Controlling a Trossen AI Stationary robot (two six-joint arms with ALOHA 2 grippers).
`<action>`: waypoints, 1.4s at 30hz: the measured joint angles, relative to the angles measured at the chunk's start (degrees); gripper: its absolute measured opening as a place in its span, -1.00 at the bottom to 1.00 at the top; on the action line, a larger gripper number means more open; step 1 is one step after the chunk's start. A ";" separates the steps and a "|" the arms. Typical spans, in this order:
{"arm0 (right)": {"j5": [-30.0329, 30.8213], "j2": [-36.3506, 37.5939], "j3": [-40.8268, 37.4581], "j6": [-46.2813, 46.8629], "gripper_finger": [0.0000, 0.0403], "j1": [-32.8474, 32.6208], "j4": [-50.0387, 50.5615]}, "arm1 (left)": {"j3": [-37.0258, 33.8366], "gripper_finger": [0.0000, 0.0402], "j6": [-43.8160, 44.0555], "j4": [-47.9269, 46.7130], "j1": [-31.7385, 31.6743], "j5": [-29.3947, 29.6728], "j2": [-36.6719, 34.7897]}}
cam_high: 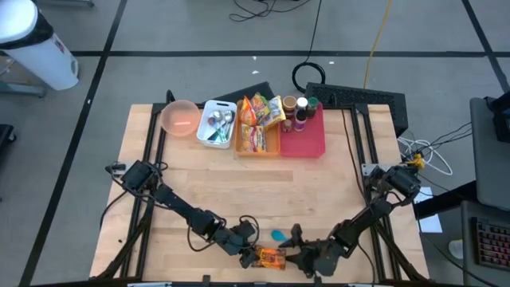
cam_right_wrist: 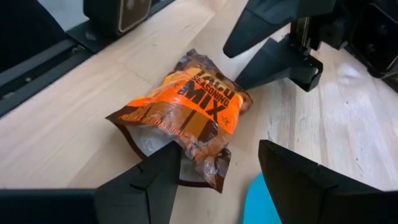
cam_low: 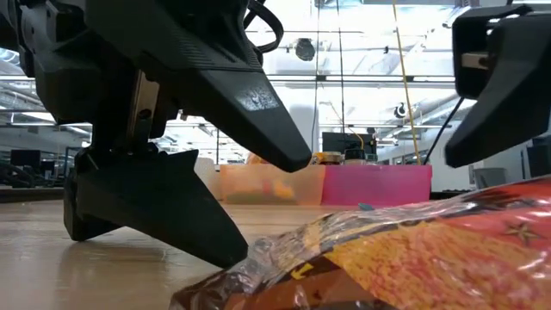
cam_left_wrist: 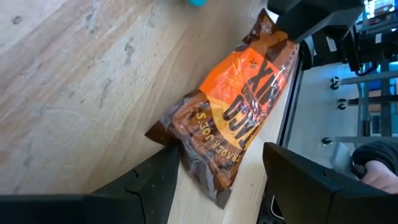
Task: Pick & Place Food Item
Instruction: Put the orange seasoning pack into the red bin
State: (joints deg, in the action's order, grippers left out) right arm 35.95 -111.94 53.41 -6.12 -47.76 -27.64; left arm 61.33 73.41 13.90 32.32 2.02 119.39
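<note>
An orange and brown seasoning-mix packet [cam_high: 271, 257] lies flat on the wooden table close to its near edge; it also shows in the left wrist view [cam_left_wrist: 236, 118], the right wrist view [cam_right_wrist: 186, 118] and the low view [cam_low: 413, 258]. My left gripper [cam_left_wrist: 219, 149] is open at the packet's left end, one finger on each side of that end. My right gripper [cam_right_wrist: 219, 144] is open at the packet's right end, one finger over that end and the other beyond the packet's far edge. The two grippers face each other along the packet. My left gripper has one fingertip [cam_left_wrist: 165, 165] right beside the packet's crimped corner [cam_left_wrist: 163, 134]; I cannot tell whether it touches. My right gripper has one fingertip [cam_right_wrist: 163, 163] over the packet's crimped end [cam_right_wrist: 205, 163]; I cannot tell whether it touches. The packet lies flat on the table.
A small blue object [cam_high: 277, 236] lies just beyond the packet. At the far side stand a pink bowl [cam_high: 179, 117], a white bin with utensils [cam_high: 217, 123], an orange bin with snack packets [cam_high: 256, 126] and a pink bin with bottles [cam_high: 303, 127]. Bare wood lies between.
</note>
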 joint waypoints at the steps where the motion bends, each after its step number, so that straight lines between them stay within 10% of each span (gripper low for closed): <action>1: -0.12 -0.01 0.00 -0.06 0.04 0.20 0.02 | -0.03 0.21 -0.03 0.37 0.00 0.01 0.00; 29: 1.22 0.04 -0.04 10.77 0.04 -1.86 8.12 | 0.15 0.20 -0.68 -4.07 -0.34 -5.05 -0.52; 42: 1.46 0.04 -0.04 7.60 0.04 -1.86 4.82 | -0.01 -0.42 -3.92 -11.06 -0.15 -4.86 -3.62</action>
State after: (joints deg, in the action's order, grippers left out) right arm 37.41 -111.90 53.36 1.48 -49.63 -22.82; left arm 61.32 69.49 2.84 32.16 -2.84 115.78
